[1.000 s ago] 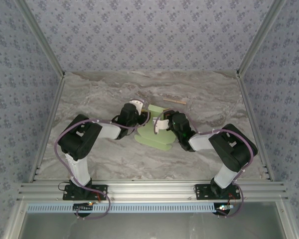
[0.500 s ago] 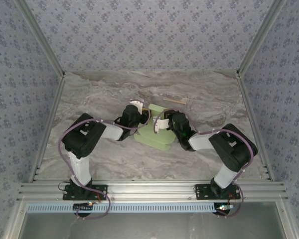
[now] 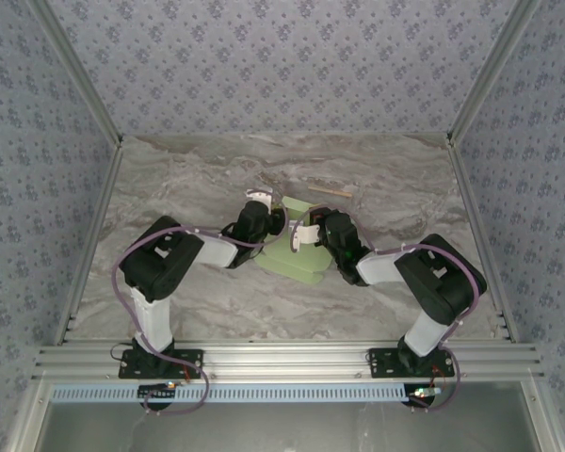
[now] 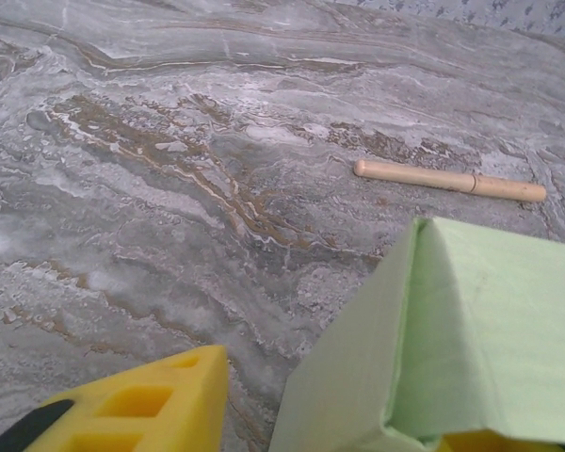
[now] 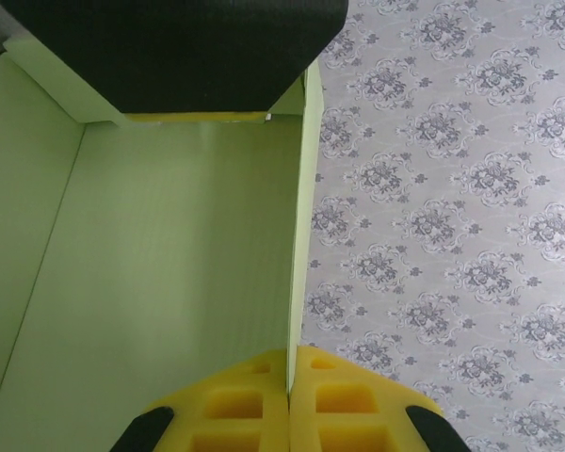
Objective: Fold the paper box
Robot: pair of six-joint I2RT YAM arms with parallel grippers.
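Observation:
The paper box (image 3: 294, 252) is pale green card, half folded, lying mid-table between both arms. In the right wrist view one upright wall (image 5: 299, 235) runs edge-on into my right gripper (image 5: 289, 407), whose yellow pads are shut on it. The box's inside panel (image 5: 160, 273) spreads to the left of that wall. My left gripper (image 4: 306, 428) is open: one yellow finger (image 4: 141, 405) stands clear of the card, and a folded corner of the box (image 4: 452, 339) sits between the jaws against the other finger. From above, the left gripper (image 3: 264, 215) is at the box's far-left corner and the right gripper (image 3: 302, 232) at its far-right side.
A thin tan wooden stick (image 4: 449, 181) lies on the marble table just beyond the box, also in the top view as the stick (image 3: 328, 191). A black gripper body (image 5: 169, 47) looms over the box's far end. Patterned walls enclose the table on three sides.
The left arm's elbow has swung rightward and its gripper has edged toward the box's corner. The right arm and its hold on the box wall are unchanged.

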